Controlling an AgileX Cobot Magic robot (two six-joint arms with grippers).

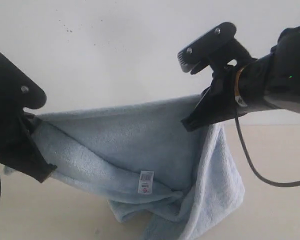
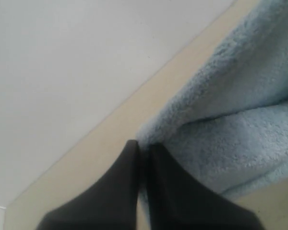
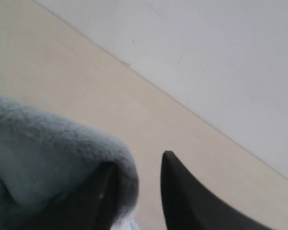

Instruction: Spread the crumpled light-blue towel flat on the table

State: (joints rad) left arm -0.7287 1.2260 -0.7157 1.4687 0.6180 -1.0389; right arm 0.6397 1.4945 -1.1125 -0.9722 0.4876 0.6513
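While held up over the table (image 1: 275,150), towel (image 1: 125,145): stretched between both grippers, top edge nearly straight, middle bunched in folds, lowest folds down at the table, contact unclear.
left gripper (image 2: 140,146): jaws pressed together, pinching one towel corner; raised above the table, over its left side in the exterior view.
right gripper (image 3: 139,162): jaws apart, clear gap between them; fluffy towel edge draped over one finger (image 3: 103,191), the other finger bare; raised above the table, over its right side.
towel right part: hangs loose under the right gripper, down toward the table.
care tag (image 1: 146,182): white with red print, on a low fold mid-towel, just above the table.
table surface: pale beige, smooth.
wall (image 1: 115,50): white, behind the table's far edge.
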